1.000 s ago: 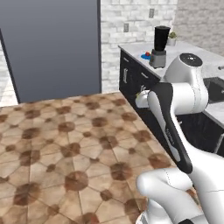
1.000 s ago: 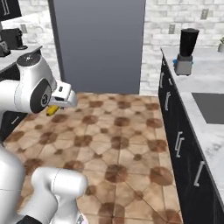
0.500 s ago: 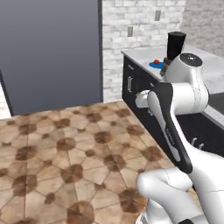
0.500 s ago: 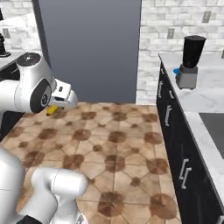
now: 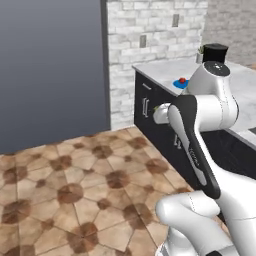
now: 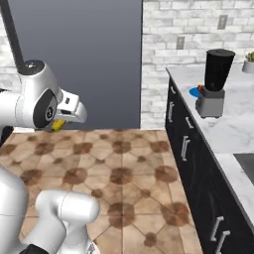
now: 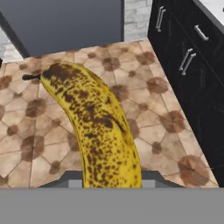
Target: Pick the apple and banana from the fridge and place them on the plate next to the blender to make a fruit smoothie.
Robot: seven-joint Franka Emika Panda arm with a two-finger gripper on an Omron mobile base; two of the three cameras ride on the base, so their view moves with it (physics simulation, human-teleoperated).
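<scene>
A yellow banana [image 7: 94, 127] with many brown spots runs up from the bottom of the hand view, and my gripper [image 6: 72, 113] is shut on its near end. In the right base view the banana [image 6: 58, 125] peeks out under the hand, above the tiled floor. The blue plate [image 6: 194, 92] lies on the counter behind the blender [image 6: 216, 82], with the red apple [image 6: 200, 87] on it. From the left side the plate [image 5: 178, 84] and apple [image 5: 182, 80] sit beyond my arm. The far wall shows a closed grey door.
Black cabinet fronts [image 6: 191, 149] with metal handles run under the white counter [image 6: 223, 129] on the right. A small potted plant [image 6: 248, 62] stands at the counter's back and a sink edge [image 6: 246, 167] lies nearer. Open tiled floor [image 5: 75, 185] spreads before the grey door.
Both base views have shifted: the base has moved, and the counter, blender and plate now appear closer and larger. The arm keeps the same pose with the banana in the gripper.
</scene>
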